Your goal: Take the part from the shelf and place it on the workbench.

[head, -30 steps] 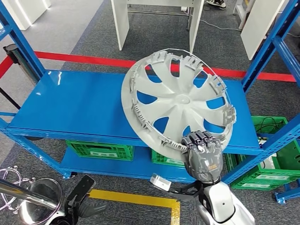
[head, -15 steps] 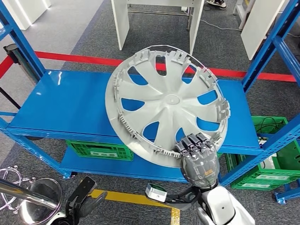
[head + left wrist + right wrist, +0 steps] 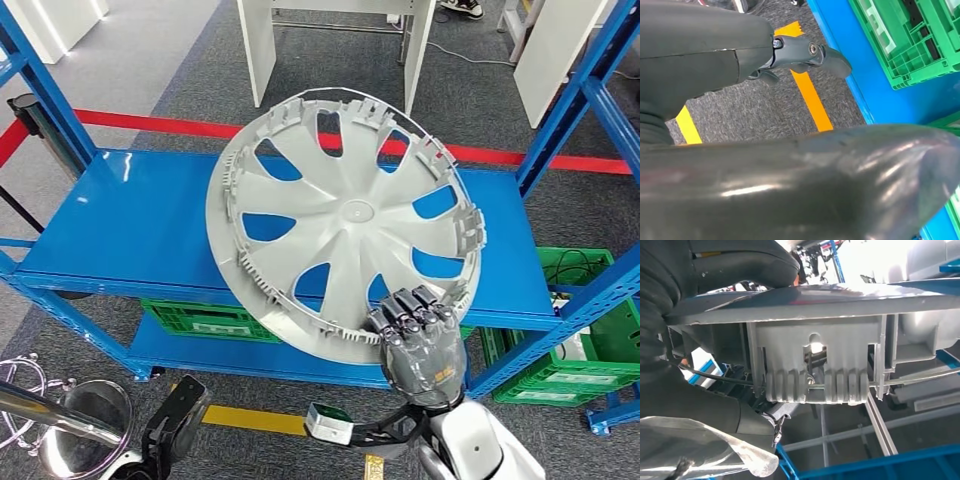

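From the head view, the left hand [image 3: 177, 425] hangs low beside the robot, over grey carpet and a yellow floor line [image 3: 256, 420], well apart from the shelf; whether its fingers are spread or curled cannot be told there. The left wrist view adds a dark finger stretched out straight with nothing in it, and past the fingertip a green crate [image 3: 911, 40] against the blue lower board, its inside green and clearly visible. Up and to the right of that hand, the grey wheel cover [image 3: 343, 220] is tilted in the air above the blue shelf [image 3: 128, 220], its ribbed back towards the camera. The right hand [image 3: 419, 340] grips the cover's near rim, fingers curled over the edge. The right wrist view shows what the head view cannot: the rim's underside close up, a ribbed clip block [image 3: 817, 385] with a thin wire ring running through it, pressed between the thumb and fingers. Below the shelf sit two green crates [image 3: 211, 322], and further right of the right hand a third crate [image 3: 589, 350] holds black cables.
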`<state>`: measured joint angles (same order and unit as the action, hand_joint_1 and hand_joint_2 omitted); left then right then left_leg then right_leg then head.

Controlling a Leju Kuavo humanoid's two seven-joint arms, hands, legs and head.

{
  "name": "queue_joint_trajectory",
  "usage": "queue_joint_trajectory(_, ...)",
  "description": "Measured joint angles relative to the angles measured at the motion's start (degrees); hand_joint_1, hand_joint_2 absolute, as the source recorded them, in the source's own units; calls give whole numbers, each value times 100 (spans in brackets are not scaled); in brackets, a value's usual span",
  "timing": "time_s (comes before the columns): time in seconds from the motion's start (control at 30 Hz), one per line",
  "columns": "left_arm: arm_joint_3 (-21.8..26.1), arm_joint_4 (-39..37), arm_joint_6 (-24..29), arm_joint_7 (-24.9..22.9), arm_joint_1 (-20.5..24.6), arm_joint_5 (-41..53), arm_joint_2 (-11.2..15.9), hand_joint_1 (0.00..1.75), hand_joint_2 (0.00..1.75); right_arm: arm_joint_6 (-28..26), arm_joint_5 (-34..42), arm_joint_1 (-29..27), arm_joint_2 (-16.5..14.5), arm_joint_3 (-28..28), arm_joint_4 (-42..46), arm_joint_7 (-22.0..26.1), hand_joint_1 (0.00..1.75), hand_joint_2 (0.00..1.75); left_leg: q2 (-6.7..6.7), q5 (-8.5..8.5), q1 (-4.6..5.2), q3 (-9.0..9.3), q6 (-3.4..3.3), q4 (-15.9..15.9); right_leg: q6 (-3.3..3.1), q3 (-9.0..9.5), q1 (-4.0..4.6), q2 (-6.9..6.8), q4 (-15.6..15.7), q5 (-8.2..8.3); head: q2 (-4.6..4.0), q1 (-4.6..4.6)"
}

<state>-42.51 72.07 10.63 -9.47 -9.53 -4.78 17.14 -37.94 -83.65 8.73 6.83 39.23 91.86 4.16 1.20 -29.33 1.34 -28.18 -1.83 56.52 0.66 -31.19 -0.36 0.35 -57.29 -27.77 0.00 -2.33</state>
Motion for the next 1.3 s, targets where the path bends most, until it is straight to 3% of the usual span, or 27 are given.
queue_joint_trajectory(0.33, 68, -35, 16, -129, 23, 37, -6, 0, 0, 0, -108, 51, 103, 32, 250, -24, 175, 175, 0, 0, 32, -31, -20, 49, 49, -10, -29, 0, 7, 32, 0, -2)
queue_joint_trajectory(0.4, 90, -35, 18, -131, 24, 36, -8, 0, 0, 0, -109, 55, 113, 39, 269, -26, 175, 175, -2, 32, 32, -43, -58, 43, 86, -17, -34, 2, 18, 58, -1, -3)
queue_joint_trajectory(0.47, 99, -35, 25, -137, 31, 31, -14, 0, 0, 0, -111, 68, 131, 46, 290, -34, 175, 175, -20, 107, 6, -51, -124, -7, 122, -94, -31, -1, -68, -36, -1, 3)
queue_joint_trajectory(0.5, 108, -35, 33, -148, 34, 22, -19, 0, 0, 0, -114, 82, 146, 51, 299, -44, 175, 175, -30, 143, -7, -66, -158, -31, 133, -193, -28, -5, -263, -178, 0, 9)
queue_joint_trajectory(0.57, 133, -37, 58, -187, 31, -8, -26, 0, 0, 0, -122, 111, 188, 69, 311, -96, 175, 175, -44, 175, -10, -125, -190, -23, 142, -513, -26, -13, -988, -572, 0, 20)
queue_joint_trajectory(0.6, 153, -37, 73, -212, 24, -31, -28, 0, 0, 0, -128, 117, 217, 81, 323, -138, 175, 175, -47, 180, -6, -159, -193, -3, 143, -680, -25, -14, -1382, -715, 0, 21)
queue_joint_trajectory(0.63, 175, -37, 86, -228, 13, -52, -31, 0, 0, 0, -134, 117, 247, 94, 337, -188, 175, 175, -50, 183, -2, -187, -193, 18, 141, -779, -23, -14, -1627, -755, 0, 22)
queue_joint_trajectory(0.67, 204, -37, 96, -240, 2, -71, -34, 0, 0, 0, -139, 116, 277, 105, 357, -233, 175, 175, -50, 184, 3, -208, -192, 40, 131, -780, -21, -15, -1662, -683, 0, 24)
queue_joint_trajectory(0.73, 262, -35, 112, -254, -12, -90, -47, 0, 0, 0, -145, 121, 328, 120, 409, -295, 175, 175, -46, 179, 17, -229, -184, 82, 74, -484, -12, -14, -1087, -294, 0, 25)
queue_joint_trajectory(0.8, 301, -35, 121, -263, -14, -98, -66, 0, 0, 0, -148, 136, 363, 125, 469, -326, 175, 175, -41, 179, 34, -267, -151, 118, 3, -117, 10, -17, -422, -53, 0, 15)
queue_joint_trajectory(0.83, 315, -35, 123, -267, -16, -102, -73, 0, 0, 0, -149, 143, 377, 126, 496, -334, 175, 175, -40, 190, 34, -292, -120, 133, -20, -31, 23, -18, -251, -23, 0, 10)
queue_joint_trajectory(0.9, 337, -35, 127, -275, -22, -113, -79, 0, 0, 0, -150, 152, 395, 128, 535, -341, 175, 175, -38, 230, 29, -339, -51, 147, -38, -9, 29, -20, -147, -15, 0, 6)
queue_joint_trajectory(0.97, 354, -35, 128, -280, -28, -117, -81, 0, 0, 0, -151, 160, 403, 133, 556, -342, 175, 175, -39, 154, 32, -395, 19, 208, -74, -21, -14, -27, -47, 18, 0, 2)
queue_joint_trajectory(1.03, 380, -35, 132, -288, -27, -120, -81, 0, 0, 0, -152, 169, 405, 137, 576, -342, 175, 175, -45, -198, -8, -554, 115, 607, -113, -78, -57, -45, 20, 80, 0, -25)
queue_joint_trajectory(1.1, 402, -35, 136, -295, -28, -121, -79, 0, 0, 0, -152, 170, 405, 139, 585, -342, 175, 175, -50, -624, -96, -783, 220, 1325, -119, -189, -66, -63, -1, 144, 0, -46)
queue_joint_trajectory(1.13, 407, -35, 136, -298, -31, -121, -80, 0, 0, 0, -152, 169, 406, 139, 586, -342, 175, 175, -51, -722, -142, -847, 265, 1593, -107, -250, -72, -70, -25, 172, 0, -47)
queue_joint_trajectory(1.17, 408, -35, 136, -301, -34, -121, -80, 0, 0, 0, -152, 168, 407, 140, 586, -343, 175, 175, -52, -702, -182, -829, 306, 1677, -89, -311, -83, -75, -51, 200, 0, -46)
queue_joint_trajectory(1.2, 410, -35, 136, -303, -37, -121, -80, 0, 0, 0, -152, 168, 408, 140, 586, -343, 175, 175, -53, -570, -218, -705, 347, 1536, -64, -376, -103, -76, -85, 226, 0, -46)
queue_joint_trajectory(1.27, 416, -35, 137, -310, -34, -123, -82, 0, 0, 0, -153, 169, 410, 140, 594, -350, 175, 175, -54, -270, -271, -252, 432, 808, 4, -493, -144, -74, -156, 278, 0, -52)
queue_joint_trajectory(1.3, 421, -34, 141, -316, -31, -131, -84, 0, 0, 0, -154, 169, 412, 140, 606, -365, 175, 175, -47, -191, -273, -57, 436, 461, 48, -539, -153, -71, -181, 310, 0, -61)
